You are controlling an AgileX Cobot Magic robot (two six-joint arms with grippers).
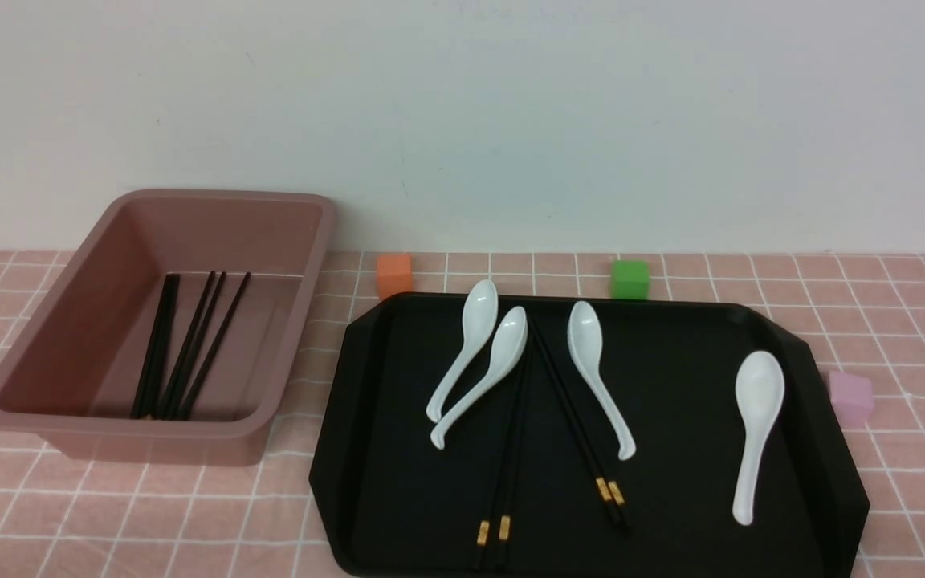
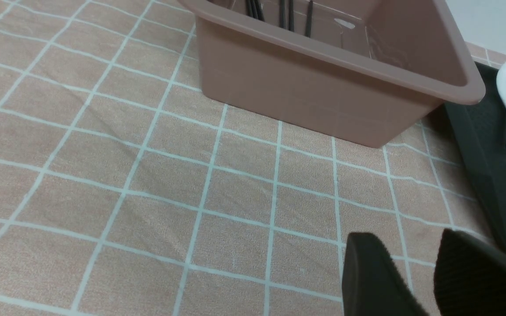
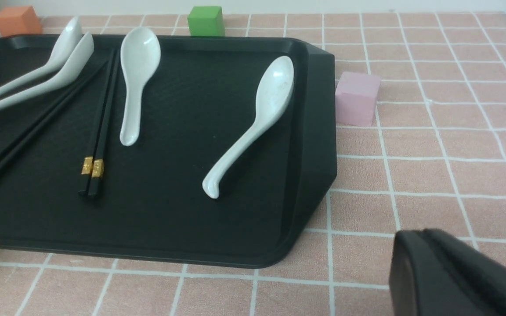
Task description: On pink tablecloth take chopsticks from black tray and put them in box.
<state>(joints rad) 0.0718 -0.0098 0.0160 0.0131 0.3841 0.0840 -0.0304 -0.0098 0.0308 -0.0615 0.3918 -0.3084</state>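
Observation:
On the pink tablecloth [image 1: 189, 514] the black tray [image 1: 671, 482] holds two pairs of black chopsticks with gold bands, one pair [image 1: 511, 449] beside the other [image 1: 579, 425]. They also show in the right wrist view [image 3: 101, 118]. The box [image 1: 45, 353] stands left of the tray with several chopsticks [image 1: 181, 345] lying inside; its wall shows at the top of the left wrist view [image 2: 305, 96]. My left gripper [image 2: 411, 245] is open and empty over the cloth in front of the box. My right gripper [image 3: 417, 235] is shut and empty over the cloth beside the tray's right corner. Neither gripper shows in the front view.
Several white soup spoons [image 1: 755, 425] lie on the tray among the chopsticks. An orange cube [image 1: 394, 275] and a green cube [image 1: 629, 278] sit behind the tray. A pink cube [image 1: 850, 397] sits at its right edge. A wall stands behind.

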